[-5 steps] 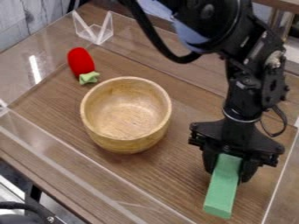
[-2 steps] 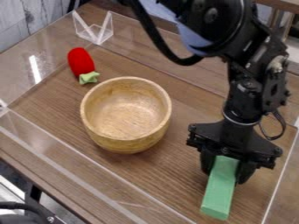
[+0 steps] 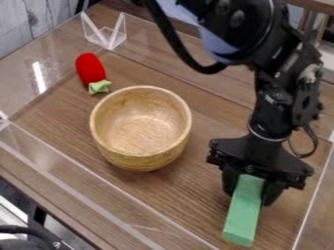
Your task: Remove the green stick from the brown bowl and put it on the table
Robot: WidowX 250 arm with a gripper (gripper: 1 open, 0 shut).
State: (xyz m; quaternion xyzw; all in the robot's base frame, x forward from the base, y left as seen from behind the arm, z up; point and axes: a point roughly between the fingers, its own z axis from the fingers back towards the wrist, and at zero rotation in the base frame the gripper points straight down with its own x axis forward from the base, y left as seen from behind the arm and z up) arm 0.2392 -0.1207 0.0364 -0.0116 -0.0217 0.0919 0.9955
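Moved: green stick (image 3: 244,215) tipped lower | gripper (image 3: 259,186) half-open, fingers clasping its upper end | beside brown bowl (image 3: 140,126)

No legible text, label, brand or number anywhere (neither on objects nor on the arm).

Gripper (image 3: 259,183) clasps green stick (image 3: 243,213) — beside brown bowl (image 3: 140,126).

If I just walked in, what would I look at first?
Probably the big black arm on the right, its claw pointing down and pinching the top end of a green stick whose lower end is down on the table. Next, the empty brown bowl in the middle, and the red strawberry behind it to the left.
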